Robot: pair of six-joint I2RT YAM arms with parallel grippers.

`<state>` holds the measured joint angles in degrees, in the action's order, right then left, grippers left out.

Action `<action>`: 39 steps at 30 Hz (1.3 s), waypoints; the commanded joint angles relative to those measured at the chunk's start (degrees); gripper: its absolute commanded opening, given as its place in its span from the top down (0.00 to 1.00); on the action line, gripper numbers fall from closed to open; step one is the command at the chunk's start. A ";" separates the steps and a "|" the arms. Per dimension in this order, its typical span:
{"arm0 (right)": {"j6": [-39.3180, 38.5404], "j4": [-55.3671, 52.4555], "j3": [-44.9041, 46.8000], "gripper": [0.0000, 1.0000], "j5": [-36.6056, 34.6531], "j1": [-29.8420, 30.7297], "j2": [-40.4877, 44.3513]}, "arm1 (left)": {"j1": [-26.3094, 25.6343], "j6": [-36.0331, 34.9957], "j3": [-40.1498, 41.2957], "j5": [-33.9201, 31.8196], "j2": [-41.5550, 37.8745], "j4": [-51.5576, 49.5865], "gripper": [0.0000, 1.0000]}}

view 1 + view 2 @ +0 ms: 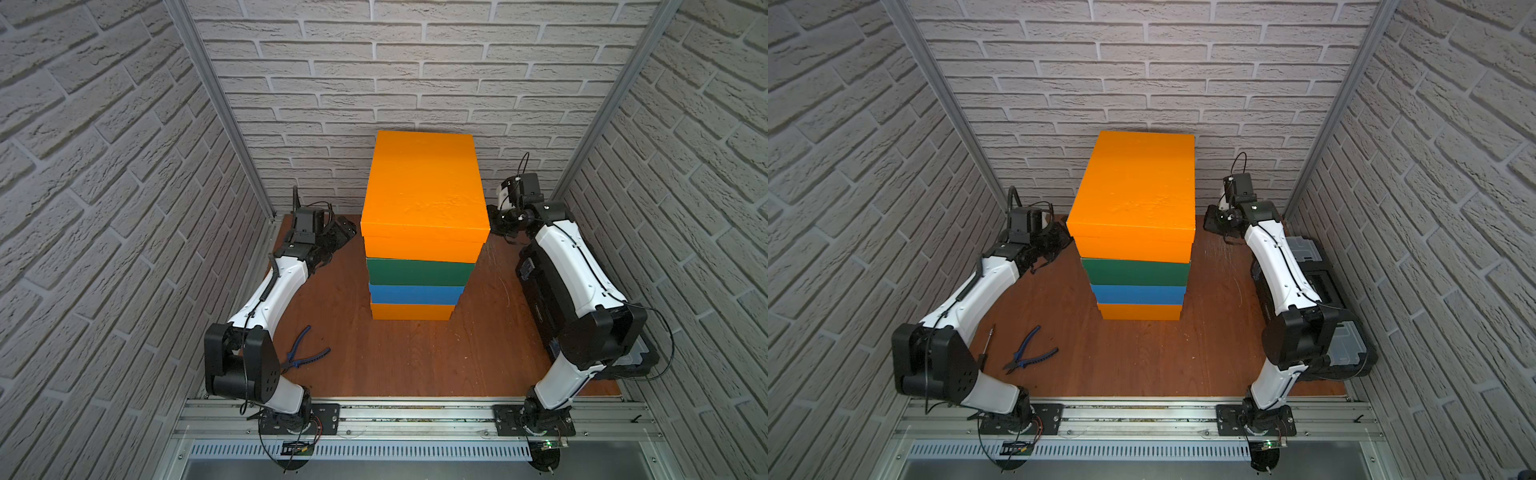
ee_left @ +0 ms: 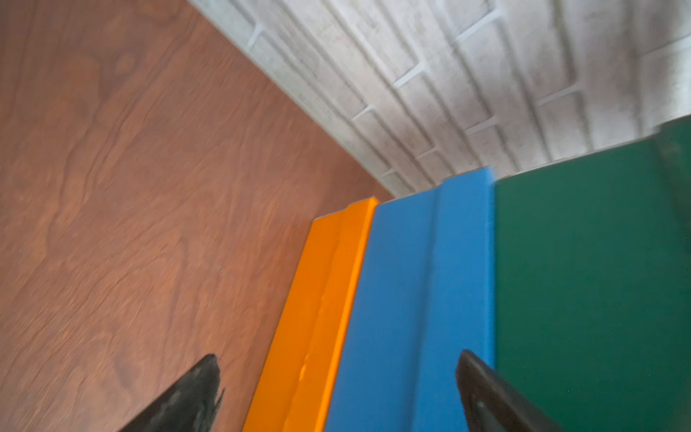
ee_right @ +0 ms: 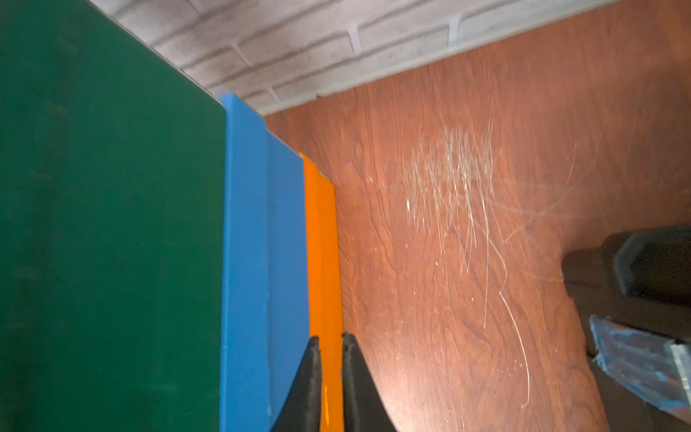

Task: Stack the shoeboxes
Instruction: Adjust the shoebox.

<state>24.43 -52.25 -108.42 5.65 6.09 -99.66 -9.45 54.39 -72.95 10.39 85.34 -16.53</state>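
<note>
Four shoeboxes stand in one stack at the middle back of the wooden table in both top views: an orange shoebox at the bottom, a blue shoebox, a dark green shoebox, and a second orange shoebox on top. My left gripper is open just left of the stack, well above the table, its jaws wide apart and holding nothing. My right gripper is just right of the stack, its fingers nearly together with nothing between them.
Blue-handled pliers and a thin screwdriver lie at the front left by the left arm. A black toolbox lies along the right side under the right arm. Brick-patterned walls close in the back and sides.
</note>
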 commanded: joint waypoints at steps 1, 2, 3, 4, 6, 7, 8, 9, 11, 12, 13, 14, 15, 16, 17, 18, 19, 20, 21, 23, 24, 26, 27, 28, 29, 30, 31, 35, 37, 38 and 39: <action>-2.10 -2.96 -4.80 0.85 -1.67 1.24 0.22 | -1.44 -2.14 -3.45 -2.89 -3.13 -0.58 0.02; -2.73 -3.86 -6.85 0.85 -1.88 1.70 -0.27 | -1.99 -2.65 -4.49 -3.96 -3.62 -1.26 0.02; -3.40 -5.18 -9.41 0.86 -1.94 2.12 -1.10 | -2.47 -2.92 -5.36 -4.70 -4.09 -1.68 0.02; -3.93 -6.51 -12.00 0.85 -2.05 2.33 -2.11 | -2.87 -3.05 -5.99 -5.12 -4.34 -1.70 0.02; -5.02 -10.46 -18.87 0.86 -2.52 2.70 -5.22 | -3.61 -3.12 -7.29 -5.93 -4.43 -1.60 0.02; -5.47 -12.39 -22.47 0.86 -2.84 2.80 -6.96 | -3.96 -3.22 -8.01 -6.26 -4.03 -1.61 0.02; -5.89 -14.08 -25.46 0.86 -3.31 2.93 -8.54 | -4.20 -3.19 -8.75 -6.43 -3.67 -1.60 0.02; -6.36 -15.88 -29.13 0.86 -3.79 3.04 -10.14 | -4.35 -3.24 -9.68 -6.36 -2.89 -1.83 0.02; -7.19 -19.18 -36.19 0.86 -4.17 3.16 -14.04 | -4.77 -3.35 -11.52 -6.20 -1.35 -2.21 0.02; -7.59 -21.15 -40.57 0.86 -4.27 3.15 -16.97 | -4.91 -3.39 -12.47 -6.09 -0.55 -2.30 0.02; -7.85 -23.36 -45.58 0.86 -4.39 3.14 -19.55 | -4.97 -3.44 -13.35 -6.04 0.19 -2.30 0.02; -8.04 -25.36 -50.45 0.86 -4.31 3.14 -21.87 | -5.05 -3.54 -14.05 -6.04 0.74 -2.28 0.02; -8.30 -27.89 -56.49 0.86 -4.08 3.16 -24.99 | -5.13 -3.59 -14.90 -5.99 1.40 -2.39 0.02; -8.38 -30.06 -63.50 0.86 -3.83 3.14 -28.25 | -5.11 -3.83 -15.73 -5.93 1.96 -2.58 0.02; -8.30 -31.56 -68.80 0.86 -3.50 3.21 -30.90 | -5.13 -3.97 -16.39 -5.92 2.39 -2.62 0.02; -8.02 -32.24 -72.69 0.85 -2.77 3.04 -33.23 | -5.09 -4.18 -17.13 -5.81 2.89 -2.79 0.02; -7.77 -30.79 -71.17 0.85 -1.59 3.05 -33.03 | -5.07 -4.27 -17.59 -5.66 3.21 -2.78 0.02; -7.68 -29.90 -70.50 0.85 -0.69 3.12 -33.03 | -5.07 -4.26 -17.96 -5.48 3.47 -2.67 0.02; -7.42 -29.33 -70.69 0.86 0.18 3.15 -33.42 | -5.10 -4.15 -18.26 -5.38 3.67 -2.48 0.02; -7.16 -27.94 -70.76 0.86 2.18 3.23 -33.90 | -5.22 -4.22 -18.89 -5.20 4.08 -2.38 0.02; -7.04 -27.26 -70.87 0.86 2.94 3.23 -33.97 | -5.18 -4.37 -19.25 -5.13 4.28 -2.46 0.02; -6.98 -26.46 -70.88 0.86 3.81 3.46 -33.87 | -5.22 -4.63 -19.84 -4.96 4.65 -2.58 0.02; -7.17 -26.24 -70.87 0.86 4.15 3.64 -33.81 | -5.18 -4.70 -19.97 -5.03 4.82 -2.51 0.02; -7.44 -26.01 -70.87 0.86 4.46 3.83 -33.65 | -5.22 -4.70 -20.01 -5.03 5.04 -2.36 0.02; -7.89 -25.97 -70.88 0.86 4.73 4.13 -33.50 | -5.20 -4.65 -20.03 -5.03 5.29 -2.15 0.02; -8.30 -25.81 -70.96 0.86 5.00 4.40 -33.34 | -5.22 -4.60 -20.04 -5.03 5.51 -1.90 0.02; -8.73 -25.74 -70.94 0.87 5.32 4.70 -33.32 | -5.22 -4.45 -20.10 -4.87 5.82 -1.81 0.02; -9.84 -25.60 -70.96 0.87 5.09 5.85 -33.06 | -5.20 -4.11 -20.65 -4.41 6.82 -1.71 0.02; -9.66 -25.66 -70.96 0.87 4.06 5.95 -33.00 | -5.19 -3.91 -20.87 -4.18 7.09 -1.58 0.02; -9.81 -25.71 -70.96 0.86 3.53 5.98 -32.93 | -5.22 -3.90 -20.92 -4.07 7.05 -1.60 0.02; -9.92 -25.63 -70.88 0.87 2.90 5.95 -32.84 | -5.29 -3.70 -20.91 -3.90 6.95 -1.61 0.02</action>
<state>15.59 -79.92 -178.30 9.02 11.16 -134.67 -14.22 51.07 -91.90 5.41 91.92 -19.79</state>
